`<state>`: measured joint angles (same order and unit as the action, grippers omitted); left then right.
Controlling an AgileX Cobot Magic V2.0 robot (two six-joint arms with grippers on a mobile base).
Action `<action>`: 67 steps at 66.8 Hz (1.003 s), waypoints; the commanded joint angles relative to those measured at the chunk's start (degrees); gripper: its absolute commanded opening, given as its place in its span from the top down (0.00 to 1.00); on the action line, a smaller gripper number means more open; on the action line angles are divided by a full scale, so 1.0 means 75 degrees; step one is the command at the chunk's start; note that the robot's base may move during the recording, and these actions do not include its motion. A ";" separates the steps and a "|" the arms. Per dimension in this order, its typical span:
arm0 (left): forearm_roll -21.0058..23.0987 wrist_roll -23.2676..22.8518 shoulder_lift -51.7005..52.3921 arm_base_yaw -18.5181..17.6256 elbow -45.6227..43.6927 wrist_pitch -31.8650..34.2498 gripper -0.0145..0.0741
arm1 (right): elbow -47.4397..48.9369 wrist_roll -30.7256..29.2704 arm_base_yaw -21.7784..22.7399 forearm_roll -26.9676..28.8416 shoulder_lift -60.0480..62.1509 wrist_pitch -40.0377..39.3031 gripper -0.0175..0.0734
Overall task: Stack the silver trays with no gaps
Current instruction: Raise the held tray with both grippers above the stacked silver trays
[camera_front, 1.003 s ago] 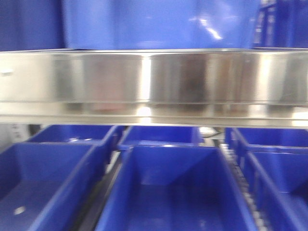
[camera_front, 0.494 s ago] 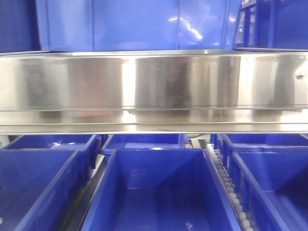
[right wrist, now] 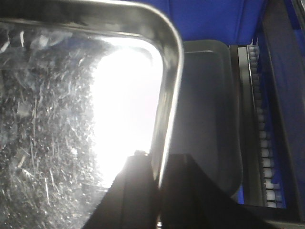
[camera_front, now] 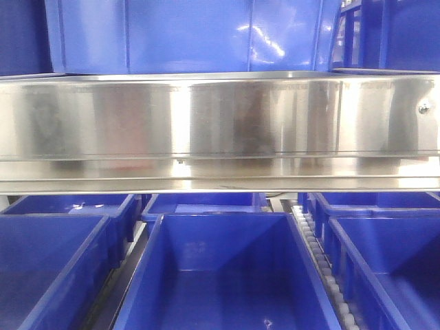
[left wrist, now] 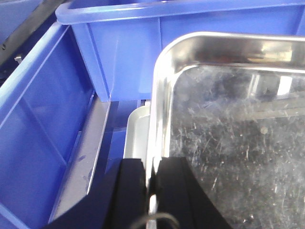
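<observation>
A scratched silver tray (left wrist: 228, 133) is held level between both arms. My left gripper (left wrist: 151, 162) is shut on its left rim, one black finger (left wrist: 131, 186) outside and one inside. The same tray (right wrist: 57, 119) glares brightly in the right wrist view, where my right gripper (right wrist: 158, 160) is shut on its right rim. A second silver tray (left wrist: 135, 131) lies below it, only its corner and rim showing past the held one; its right end (right wrist: 205, 105) shows dark and shaded. No tray or gripper appears in the front view.
A long brushed-steel shelf rail (camera_front: 220, 124) with a screw (camera_front: 424, 106) spans the front view, blue bins (camera_front: 220, 268) below and above it. Blue bin walls (left wrist: 43, 109) stand left of and beyond the trays. A roller track (right wrist: 262, 143) runs along the right.
The front view has shifted: the bins and rail slid left in the picture, the screw came into view at right, and the blur has settled.
</observation>
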<state>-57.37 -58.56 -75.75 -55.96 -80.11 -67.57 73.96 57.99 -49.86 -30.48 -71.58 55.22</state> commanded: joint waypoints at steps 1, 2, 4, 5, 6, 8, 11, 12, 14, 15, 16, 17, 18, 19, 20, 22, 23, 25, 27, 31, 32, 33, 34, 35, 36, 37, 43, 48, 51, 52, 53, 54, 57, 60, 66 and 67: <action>0.0196 -0.0019 -0.0070 -0.0171 -0.0041 0.0807 0.85 | 0.0074 -0.0062 -0.0130 0.0130 0.0030 -0.4237 0.83; 0.0196 -0.0019 -0.0070 -0.0171 -0.0041 0.0807 0.85 | 0.0074 -0.0062 -0.0130 0.0130 0.0030 -0.4237 0.83; 0.0196 -0.0019 -0.0070 -0.0171 -0.0041 0.0807 0.85 | 0.0074 -0.0062 -0.0130 0.0130 0.0030 -0.4237 0.83; 0.0196 -0.0019 -0.0070 -0.0171 -0.0041 0.0807 0.85 | 0.0074 -0.0062 -0.0130 0.0130 0.0030 -0.4237 0.83; 0.0196 -0.0019 -0.0070 -0.0171 -0.0041 0.0807 0.85 | 0.0074 -0.0062 -0.0130 0.0130 0.0030 -0.4237 0.83; 0.0196 -0.0019 -0.0070 -0.0171 -0.0041 0.0807 0.85 | 0.0074 -0.0062 -0.0130 0.0094 0.0019 -0.4153 0.83; 0.0196 -0.0019 -0.0070 -0.0171 -0.0041 0.0807 0.85 | 0.0074 -0.0062 -0.0130 0.0072 0.0012 -0.3935 0.83; 0.0196 -0.0019 -0.0070 -0.0171 -0.0041 0.0807 0.85 | 0.0074 -0.0062 -0.0130 0.0072 0.0012 -0.3754 0.83; 0.0196 -0.0019 -0.0070 -0.0171 -0.0041 0.0807 0.85 | 0.0074 -0.0062 -0.0130 0.0072 -0.0005 -0.3475 0.83; 0.0196 -0.0019 -0.0070 -0.0171 -0.0041 0.0807 0.85 | 0.0074 -0.0062 -0.0130 0.0072 -0.0002 -0.3398 0.83; 0.0210 -0.0019 -0.0070 -0.0171 -0.0041 0.0807 0.85 | 0.0074 -0.0062 -0.0130 0.0072 -0.0008 -0.3248 0.83; 0.0210 -0.0019 -0.0070 -0.0171 -0.0056 0.0807 0.85 | 0.0074 -0.0062 -0.0130 0.0072 -0.0021 -0.3011 0.82; 0.0224 -0.0019 -0.0070 -0.0171 -0.0054 0.0807 0.85 | 0.0074 -0.0062 -0.0130 0.0072 -0.0021 -0.2848 0.82; 0.0242 -0.0019 -0.0070 -0.0171 -0.0076 0.0807 0.85 | 0.0074 -0.0062 -0.0130 0.0072 -0.0041 -0.2687 0.82; 0.0332 0.0013 -0.0070 -0.0171 -0.0086 0.0807 0.85 | 0.0074 -0.0062 -0.0130 0.0072 -0.0058 -0.2471 0.82; 0.0540 0.0096 -0.0070 -0.0148 -0.0125 0.0824 0.85 | 0.0074 -0.0062 -0.0130 0.0058 -0.0061 -0.2232 0.82; 0.0649 0.0157 -0.0070 -0.0125 -0.0126 0.0848 0.85 | 0.0074 -0.0062 -0.0130 0.0042 -0.0083 -0.2126 0.82; 0.0906 0.0266 -0.0075 -0.0049 -0.0147 0.0891 0.85 | 0.0074 -0.0062 -0.0130 0.0011 -0.0115 -0.1959 0.82; 0.1231 0.0349 -0.0088 0.0055 -0.0161 0.0971 0.85 | 0.0074 -0.0062 -0.0115 -0.0066 -0.0140 -0.1859 0.82; 0.1651 0.0442 -0.0129 0.0308 -0.0161 0.1177 0.85 | 0.0106 -0.0094 -0.0031 -0.0122 -0.0263 -0.1772 0.82; 0.1812 0.0506 -0.0151 0.0384 -0.0161 0.1219 0.85 | 0.0121 -0.0107 0.0004 -0.0122 -0.0279 -0.1772 0.82; 0.1916 0.0558 -0.0163 0.0465 -0.0161 0.1272 0.85 | 0.0123 -0.0104 0.0040 -0.0122 -0.0306 -0.1772 0.82; 0.2024 0.0610 -0.0167 0.0548 -0.0161 0.1341 0.85 | 0.0160 -0.0124 0.0103 -0.0122 -0.0366 -0.1772 0.82; 0.2133 0.0649 -0.0184 0.0677 -0.0161 0.1390 0.85 | 0.0162 -0.0138 0.0124 -0.0122 -0.0386 -0.1756 0.82; 0.2245 0.0678 -0.0227 0.0764 -0.0161 0.1428 0.85 | 0.0186 -0.0144 0.0172 -0.0122 -0.0455 -0.1728 0.82; 0.2351 0.0710 -0.0230 0.0808 -0.0161 0.1453 0.85 | 0.0221 -0.0151 0.0216 -0.0122 -0.0505 -0.1713 0.82; 0.3036 0.1116 -0.0288 0.1407 -0.0179 0.1794 0.85 | 0.0443 -0.0275 0.0582 -0.0060 -0.0827 -0.1571 0.82; 0.3809 0.1660 -0.0340 0.1896 -0.0179 0.2212 0.85 | 0.0661 -0.0713 0.0993 0.0503 -0.1124 -0.1550 0.82; 0.4329 0.2050 -0.0390 0.2194 -0.0179 0.2486 0.85 | 0.0818 -0.1268 0.1322 0.1011 -0.1321 -0.1588 0.82; 0.4495 0.2188 -0.0397 0.2292 -0.0179 0.2568 0.85 | 0.0870 -0.1432 0.1414 0.1188 -0.1392 -0.1604 0.82; 0.4658 0.2317 -0.0441 0.2387 -0.0179 0.2642 0.85 | 0.0920 -0.1589 0.1506 0.1361 -0.1499 -0.1624 0.82; 0.4817 0.2450 -0.0471 0.2481 -0.0179 0.2715 0.85 | 0.0977 -0.1745 0.1594 0.1535 -0.1533 -0.1625 0.82; 0.5285 0.2854 -0.0589 0.2791 -0.0179 0.2902 0.85 | 0.1136 -0.2178 0.1845 0.2027 -0.1759 -0.1625 0.82; 0.5599 0.3118 -0.0729 0.3000 -0.0179 0.2983 0.85 | 0.1291 -0.2503 0.2057 0.2440 -0.2019 -0.1625 0.82; 0.6122 0.3604 -0.1058 0.3415 -0.0179 0.3210 0.85 | 0.1435 -0.2695 0.2356 0.2707 -0.2395 -0.1509 0.82; 0.6189 0.3668 -0.1116 0.3498 -0.0179 0.3243 0.85 | 0.1435 -0.2695 0.2383 0.2707 -0.2438 -0.1513 0.82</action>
<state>-19.37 -35.77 -81.98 -31.41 -80.83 -50.00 83.13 40.62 -33.05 -14.86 -87.81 49.27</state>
